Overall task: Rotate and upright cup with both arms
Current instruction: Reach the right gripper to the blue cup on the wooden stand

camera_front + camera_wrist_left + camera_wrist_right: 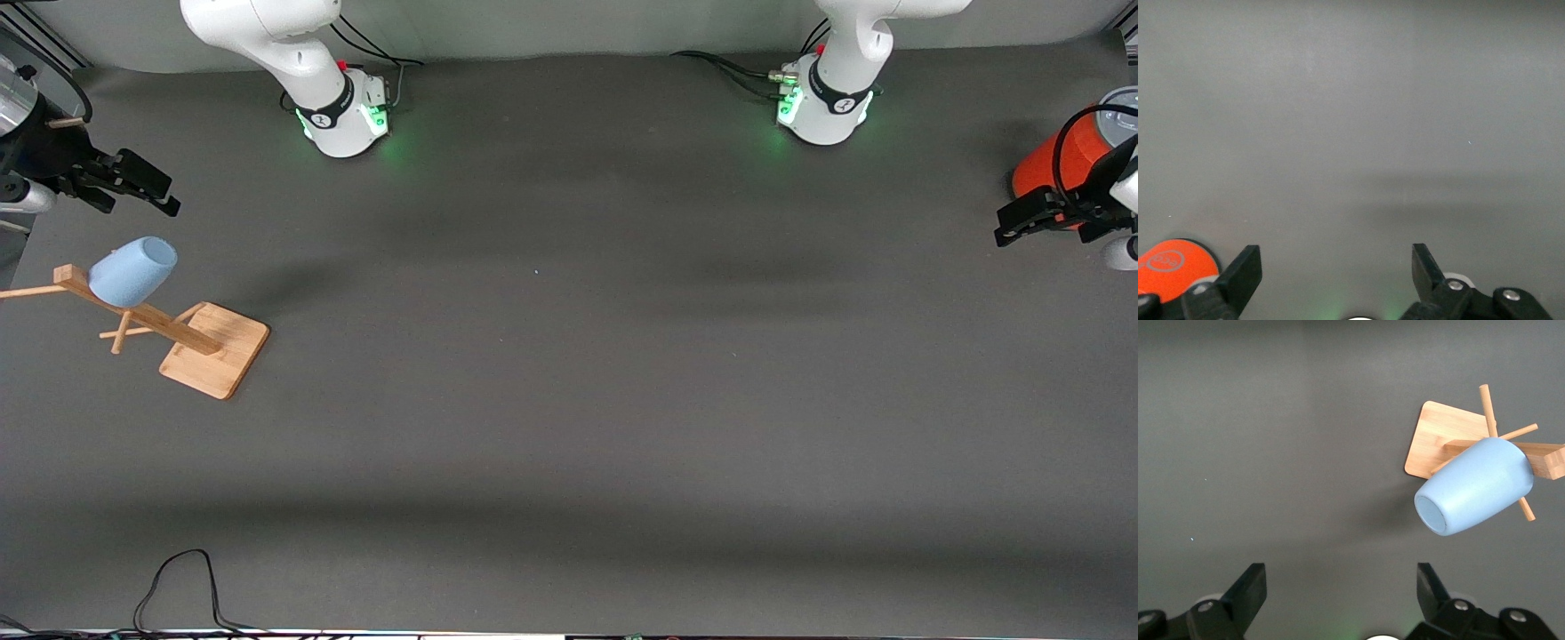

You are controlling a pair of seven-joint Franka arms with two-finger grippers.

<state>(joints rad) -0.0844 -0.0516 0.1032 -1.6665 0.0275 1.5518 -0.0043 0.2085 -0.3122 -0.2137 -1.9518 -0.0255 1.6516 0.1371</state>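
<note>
The pale-blue cup hangs tilted on a peg of a wooden rack toward the right arm's end of the table. In the right wrist view the cup shows its closed bottom end, with its mouth against the rack's post. My right gripper is open and empty in the air, near the cup and apart from it. It also shows in the right wrist view. My left gripper is open and empty at the left arm's end of the table, and shows in the left wrist view.
A red-orange can with a grey lid stands at the left arm's end of the table, close to my left gripper; its side shows in the left wrist view. A black cable loops at the table's near edge.
</note>
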